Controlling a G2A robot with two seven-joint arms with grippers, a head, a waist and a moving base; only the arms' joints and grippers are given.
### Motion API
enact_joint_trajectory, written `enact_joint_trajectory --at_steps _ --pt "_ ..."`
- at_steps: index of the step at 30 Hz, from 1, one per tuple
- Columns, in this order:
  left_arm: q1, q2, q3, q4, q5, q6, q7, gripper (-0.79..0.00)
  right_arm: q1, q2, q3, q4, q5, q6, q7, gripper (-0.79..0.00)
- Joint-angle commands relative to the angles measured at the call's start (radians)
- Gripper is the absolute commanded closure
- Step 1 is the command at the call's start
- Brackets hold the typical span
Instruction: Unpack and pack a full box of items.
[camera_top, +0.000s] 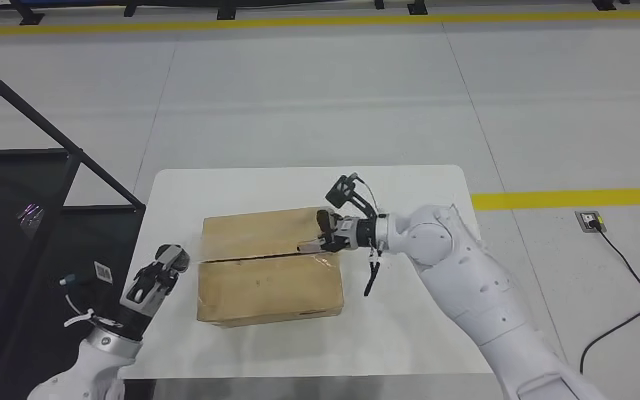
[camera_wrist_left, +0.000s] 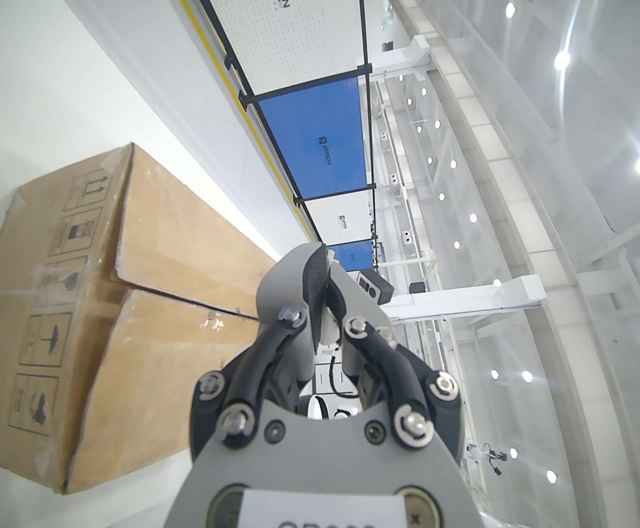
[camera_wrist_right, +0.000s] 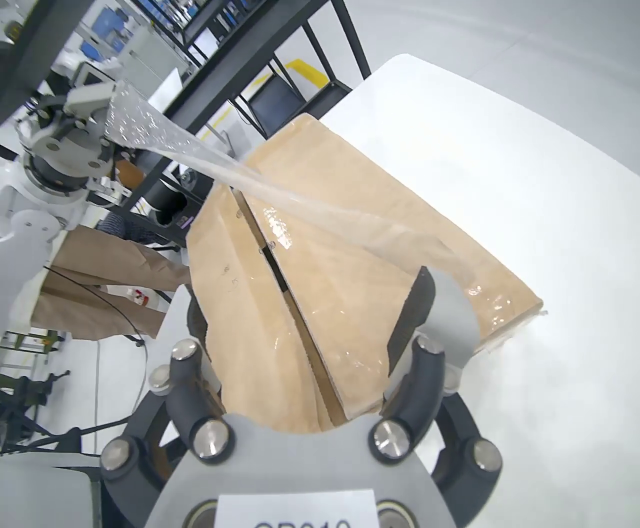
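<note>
Gripper of the right arm (camera_top: 322, 238): you are seeing it spread wide, its fingers straddling the 3 o'clock end of the box (camera_top: 265, 270), one on either side of the seam (camera_wrist_right: 280, 280) between the two top flaps. Nothing is being clamped between its pads. The wide stance is probably serving the unsealing step, since it is putting a finger edge just where the tape (camera_wrist_right: 280, 195) is leaving the cardboard. This clear strip is rising off the lid beside one finger and stretching through the air above the seam toward the 9 o'clock end. Glossy patches along the seam suggest more tape is lying flat there.

Box: it is sitting at the middle of the white table (camera_top: 410, 190), its long axis running from 9 to 3. Its flaps are lying down, with a thin dark gap showing along the seam. You should be judging the task as barely begun, since nothing is unpacked.

Left gripper (camera_wrist_left: 320, 280): it is hovering just off the box's 9 o'clock end, slightly toward 8, narrow, with its pads pressing together. A white scrap is showing between the tips, and it is the tape's far end. The left arm alone is keeping the strip taut so that it peels along the seam instead of tearing.
</note>
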Motion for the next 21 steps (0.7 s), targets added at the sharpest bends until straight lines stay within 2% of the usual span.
enact_joint_trajectory --at_steps 1,5,11,15,21 --pt "0.016 0.000 -0.006 0.003 -0.004 -0.030 -0.017 0.000 -0.001 0.001 0.011 0.005 0.045 -0.013 -0.007 -0.785" --pt "0.051 0.001 -0.024 0.009 -0.025 -0.102 -0.065 0.000 -0.008 0.005 0.028 0.008 0.134 -0.027 0.008 -0.785" --pt "0.089 0.003 -0.043 0.029 -0.041 -0.175 -0.121 0.000 0.003 0.009 0.023 0.011 0.268 -0.025 0.134 -0.785" --pt "0.103 0.006 -0.060 0.058 -0.083 -0.240 -0.194 0.000 0.025 0.007 0.004 0.016 0.334 0.049 0.237 -0.785" --pt "0.125 0.009 -0.069 0.100 -0.108 -0.331 -0.260 0.000 0.036 0.007 -0.017 -0.048 0.273 0.198 0.228 -0.785"
